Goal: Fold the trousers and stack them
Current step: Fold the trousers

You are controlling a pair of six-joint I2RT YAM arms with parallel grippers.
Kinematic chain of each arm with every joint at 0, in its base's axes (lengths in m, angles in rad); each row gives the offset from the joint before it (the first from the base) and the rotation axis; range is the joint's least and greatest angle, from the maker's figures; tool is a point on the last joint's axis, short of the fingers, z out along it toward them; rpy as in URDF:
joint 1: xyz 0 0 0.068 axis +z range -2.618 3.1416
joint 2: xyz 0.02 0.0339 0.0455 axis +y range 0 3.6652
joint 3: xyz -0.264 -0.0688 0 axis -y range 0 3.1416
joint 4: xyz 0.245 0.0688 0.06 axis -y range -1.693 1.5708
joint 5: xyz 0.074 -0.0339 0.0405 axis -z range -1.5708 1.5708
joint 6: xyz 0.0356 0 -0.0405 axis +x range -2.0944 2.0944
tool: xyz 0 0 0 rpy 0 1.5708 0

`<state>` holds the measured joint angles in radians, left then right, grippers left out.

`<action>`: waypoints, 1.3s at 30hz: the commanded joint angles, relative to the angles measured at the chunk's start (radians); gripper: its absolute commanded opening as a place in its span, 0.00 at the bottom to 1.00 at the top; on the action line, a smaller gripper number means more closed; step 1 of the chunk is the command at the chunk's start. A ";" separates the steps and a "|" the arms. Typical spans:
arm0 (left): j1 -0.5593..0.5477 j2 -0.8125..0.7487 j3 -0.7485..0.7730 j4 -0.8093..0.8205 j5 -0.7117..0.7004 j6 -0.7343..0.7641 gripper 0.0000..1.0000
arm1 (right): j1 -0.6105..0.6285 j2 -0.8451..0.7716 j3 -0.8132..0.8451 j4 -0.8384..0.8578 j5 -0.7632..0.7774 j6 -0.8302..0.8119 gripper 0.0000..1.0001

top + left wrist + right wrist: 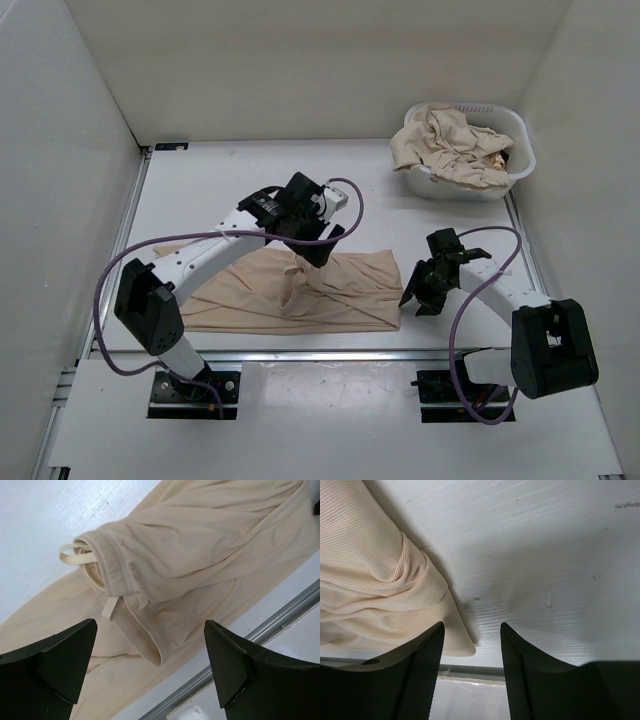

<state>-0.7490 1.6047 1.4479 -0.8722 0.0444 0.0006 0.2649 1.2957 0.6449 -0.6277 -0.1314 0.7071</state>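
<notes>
A beige pair of trousers (300,292) lies flat along the table's near edge, with a fold of cloth bunched up in its middle. The left wrist view shows its ribbed cuff and drawstring (125,605). My left gripper (312,248) hangs open and empty just above that bunched middle. My right gripper (418,298) is open and empty, low over the table just right of the trousers' right end (380,595). More beige trousers (450,145) are heaped in the white basket.
The white plastic basket (520,160) stands at the back right. White walls close in the table on three sides. A metal rail (330,355) runs along the near edge, right by the trousers.
</notes>
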 commanded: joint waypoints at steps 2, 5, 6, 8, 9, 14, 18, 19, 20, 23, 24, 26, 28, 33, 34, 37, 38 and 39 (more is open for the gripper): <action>0.052 0.049 -0.032 0.068 0.080 -0.001 0.94 | 0.007 0.004 0.022 -0.009 -0.002 -0.005 0.52; 0.106 0.101 -0.032 0.113 0.089 -0.001 0.71 | 0.016 0.004 0.022 -0.009 -0.002 -0.005 0.52; 0.134 0.122 -0.023 0.113 0.100 -0.001 0.71 | 0.016 0.004 0.022 -0.009 -0.002 -0.005 0.52; 0.158 0.135 -0.023 0.140 0.110 -0.001 0.71 | 0.016 0.004 0.022 -0.009 -0.002 -0.005 0.52; 0.168 0.149 -0.023 0.141 0.110 -0.001 0.71 | 0.016 0.004 0.022 -0.009 -0.002 -0.005 0.52; 0.168 0.191 -0.032 0.150 0.193 -0.001 0.70 | 0.025 0.004 0.013 -0.009 0.007 0.006 0.52; 0.168 0.213 -0.032 0.150 0.261 -0.001 0.55 | 0.025 0.004 0.013 -0.009 0.007 0.006 0.52; 0.168 0.213 -0.041 0.150 0.270 -0.001 0.52 | 0.025 0.004 0.013 -0.009 0.007 0.006 0.52; 0.168 0.213 -0.041 0.141 0.270 -0.001 0.49 | 0.025 0.004 0.013 -0.018 0.016 0.006 0.52; 0.157 0.224 -0.054 0.131 0.246 -0.001 0.48 | 0.025 -0.006 0.013 -0.018 0.016 0.006 0.52; 0.157 0.224 -0.054 0.131 0.209 -0.001 0.48 | 0.025 -0.006 0.013 -0.018 0.016 0.006 0.52; 0.157 0.224 -0.064 0.131 0.174 -0.001 0.51 | 0.025 -0.006 0.013 -0.018 0.016 0.006 0.52; 0.157 0.224 -0.064 0.141 0.173 -0.001 0.51 | 0.025 -0.006 0.013 -0.018 0.016 0.006 0.52; 0.157 0.224 -0.078 0.141 0.149 -0.001 0.49 | 0.025 -0.006 0.013 -0.018 0.016 0.006 0.52; 0.157 0.224 -0.093 0.141 0.176 -0.001 0.46 | 0.025 -0.006 0.013 -0.018 0.016 0.006 0.52; 0.157 0.244 -0.095 0.076 0.295 -0.001 0.14 | 0.025 -0.006 0.013 -0.018 0.016 0.006 0.52; 0.157 0.244 -0.086 0.046 0.319 -0.001 0.14 | 0.025 -0.006 0.013 -0.018 0.016 0.006 0.53; 0.157 0.256 -0.077 -0.002 0.331 -0.001 0.14 | 0.025 -0.006 0.004 -0.018 0.016 0.006 0.55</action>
<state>-0.5865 1.8500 1.3586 -0.7792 0.2752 -0.0021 0.2840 1.2972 0.6449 -0.6304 -0.1219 0.7082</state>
